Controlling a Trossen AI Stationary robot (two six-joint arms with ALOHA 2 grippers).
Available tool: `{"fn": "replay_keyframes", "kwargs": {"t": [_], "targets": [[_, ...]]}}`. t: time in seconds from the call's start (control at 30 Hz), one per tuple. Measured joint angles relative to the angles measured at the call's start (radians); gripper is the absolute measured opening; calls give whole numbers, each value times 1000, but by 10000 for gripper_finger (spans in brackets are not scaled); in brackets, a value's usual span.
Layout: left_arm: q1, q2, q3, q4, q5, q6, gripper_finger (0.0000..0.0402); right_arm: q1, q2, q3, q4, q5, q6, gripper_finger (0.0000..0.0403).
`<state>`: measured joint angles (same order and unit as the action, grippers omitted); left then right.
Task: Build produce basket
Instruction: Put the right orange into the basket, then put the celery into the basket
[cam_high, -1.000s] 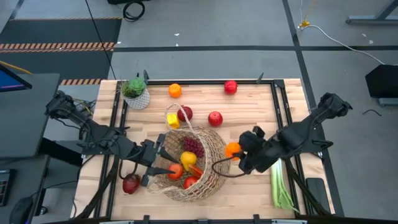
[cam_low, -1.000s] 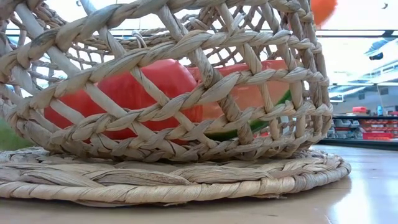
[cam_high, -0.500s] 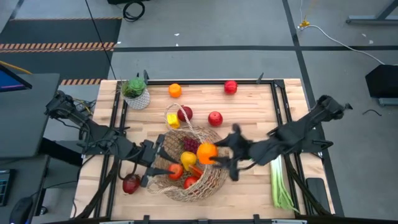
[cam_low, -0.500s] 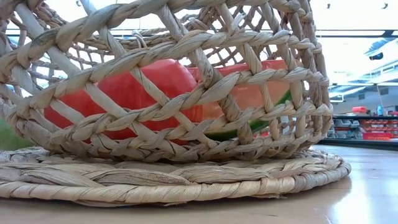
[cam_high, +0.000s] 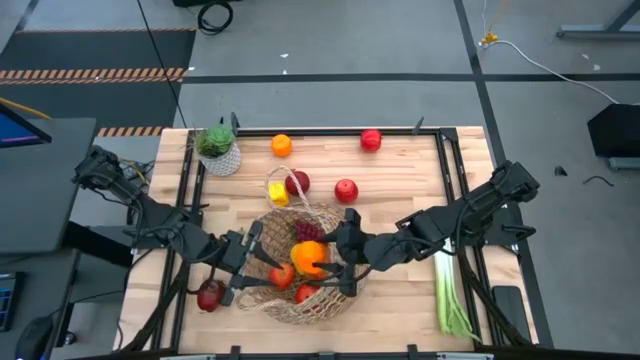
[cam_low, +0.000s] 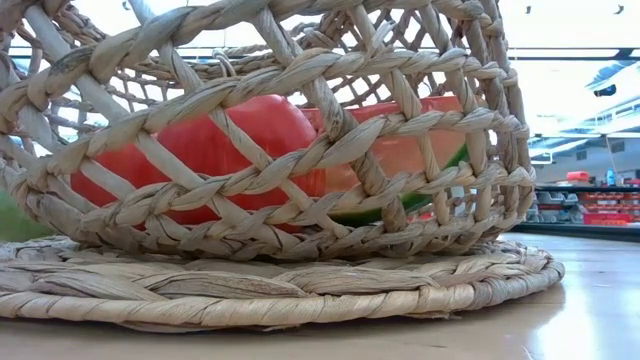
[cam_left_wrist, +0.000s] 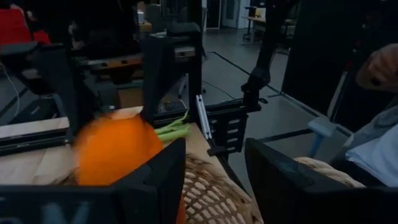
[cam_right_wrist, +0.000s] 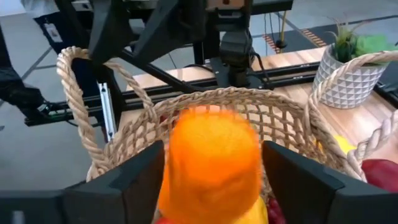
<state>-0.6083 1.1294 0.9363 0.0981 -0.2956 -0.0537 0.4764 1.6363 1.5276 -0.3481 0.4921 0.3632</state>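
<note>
The tan wicker basket (cam_high: 300, 268) stands at the table's near middle and fills the low view (cam_low: 300, 200). It holds purple grapes (cam_high: 308, 232) and red fruit (cam_high: 282, 275). My right gripper (cam_high: 322, 264) reaches in over the basket's right rim, letting go of an orange (cam_high: 308, 257). My left gripper (cam_high: 252, 266) is at the basket's left rim (cam_left_wrist: 217, 196); I cannot tell whether it touches it. The leek (cam_high: 450, 295) lies at the near right. Red apples (cam_high: 346, 190), another orange (cam_high: 281, 145) and a lemon (cam_high: 278, 193) lie on the table. My right gripper lets the orange go from between its two fingers (cam_right_wrist: 140, 183). The fingers come from the table's right, across the basket's rim. The orange is inside the ring of the rim, over the fruit that lies in the basket.
A potted green plant (cam_high: 218, 148) stands at the far left corner. A red apple (cam_high: 210, 295) lies left of the basket beside my left arm, another (cam_high: 371, 139) at the far edge. The basket's loop handle (cam_high: 285, 185) points to the far side. A person's sleeve (cam_left_wrist: 379, 143) shows beyond the table.
My right gripper has carried the orange from right of the basket toward the table's left edge, over the basket's right rim, and now lets it go over the fruit inside. The basket and my left gripper have stayed in place.
</note>
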Motion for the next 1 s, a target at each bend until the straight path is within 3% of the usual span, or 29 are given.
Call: {"fn": "replay_keyframes", "kwargs": {"t": [0.33,0.43,0.67,1.0], "targets": [[0,0,0,7,-22,13,172,3,-6,0,-55,-43,27,340],[-1,0,0,7,-22,13,172,4,-26,0,-214,-45,109,342],[-1,0,0,7,-22,13,172,38,-34,0,-762,-60,508,342],[-7,0,0,7,-23,-7,172,139,-35,-42,-1015,-40,783,341]]}}
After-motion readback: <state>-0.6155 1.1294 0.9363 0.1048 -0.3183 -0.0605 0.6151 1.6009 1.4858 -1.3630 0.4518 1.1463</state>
